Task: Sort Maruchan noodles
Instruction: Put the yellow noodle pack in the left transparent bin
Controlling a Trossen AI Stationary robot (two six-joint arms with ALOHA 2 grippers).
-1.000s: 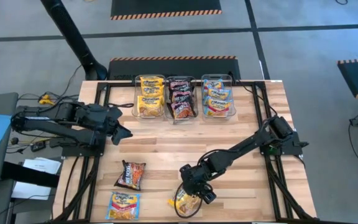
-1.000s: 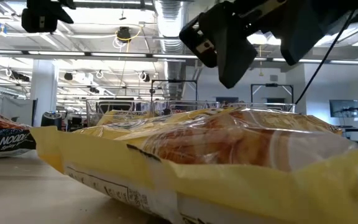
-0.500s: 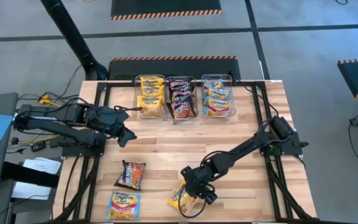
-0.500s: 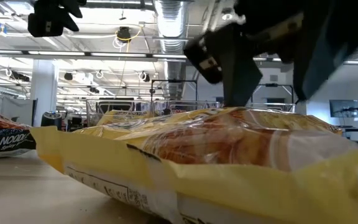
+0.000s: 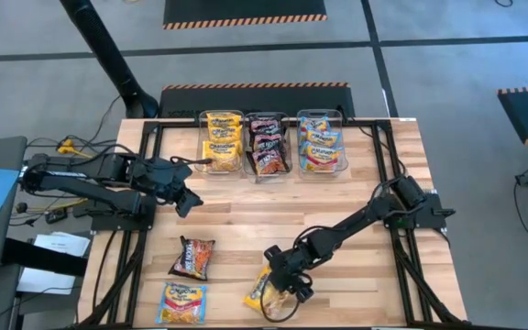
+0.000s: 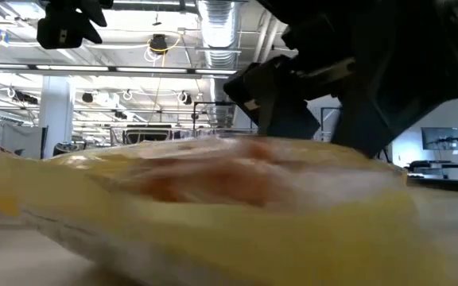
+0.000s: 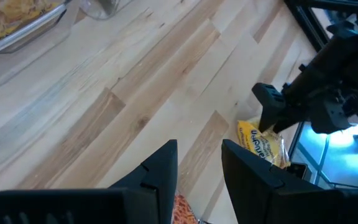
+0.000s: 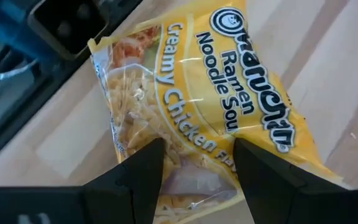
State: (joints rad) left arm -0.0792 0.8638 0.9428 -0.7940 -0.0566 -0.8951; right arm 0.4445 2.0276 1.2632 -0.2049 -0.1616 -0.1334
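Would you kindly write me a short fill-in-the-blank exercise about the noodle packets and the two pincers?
1. The right pincer is down on a ____ packet.
2. Printed on that packet is the flavour "Creamy ____".
3. The clear bins at the table's far edge number ____.
4. The left pincer holds ____.

Missing words: yellow; Chicken; three; nothing

High cam gives me straight-down on the whole table (image 5: 356,211). Low cam sits at tabletop level, nearly touching the yellow packet (image 6: 213,199). Right wrist cam is close above that same packet; left wrist sees it far across the boards.
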